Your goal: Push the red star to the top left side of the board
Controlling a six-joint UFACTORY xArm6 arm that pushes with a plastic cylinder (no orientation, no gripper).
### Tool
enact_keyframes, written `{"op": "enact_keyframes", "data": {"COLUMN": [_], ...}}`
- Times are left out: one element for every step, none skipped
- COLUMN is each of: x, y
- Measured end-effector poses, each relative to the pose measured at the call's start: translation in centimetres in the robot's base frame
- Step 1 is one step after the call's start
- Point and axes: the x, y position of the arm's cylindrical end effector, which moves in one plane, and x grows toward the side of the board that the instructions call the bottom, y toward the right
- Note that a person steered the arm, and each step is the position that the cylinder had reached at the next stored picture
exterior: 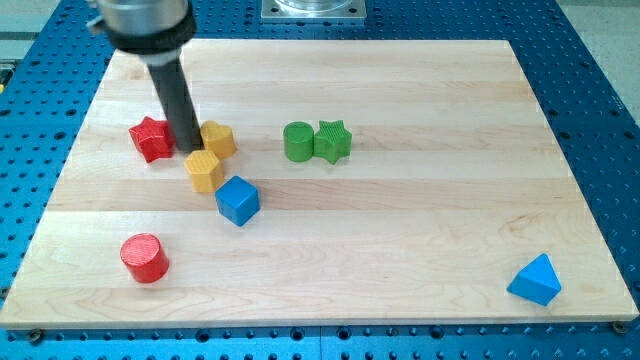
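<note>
A pale wooden board (420, 230) lies on a blue perforated table (600, 60), and most of its upper left is bare wood. The red star (151, 138) sits in the frame's left-centre, already near the board's left edge. My tip (190, 148) is a plain rod that grasps nothing; it stands just at the star's right side, squeezed between it and the two yellow blocks (217, 139) (204, 170). From that side a push would drive the star leftward, so I judge the tip needs to get more beneath it to send it up-frame. The blue cube (238, 200), red cylinder (145, 257), green cylinder (298, 141), green star (332, 140) and blue triangular block (535, 279) lie clear of that path.
</note>
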Motion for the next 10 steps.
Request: {"op": "enact_keyframes", "data": {"x": [1.7,5.6,6.4,1.5,-4.2,-0.1,-1.4,-6.0,-1.6,-5.5], "y": [1.2,1.6,-1.7,-2.5,-2.3,-0.9,-5.5,-5.1,-6.2,-8.4]}}
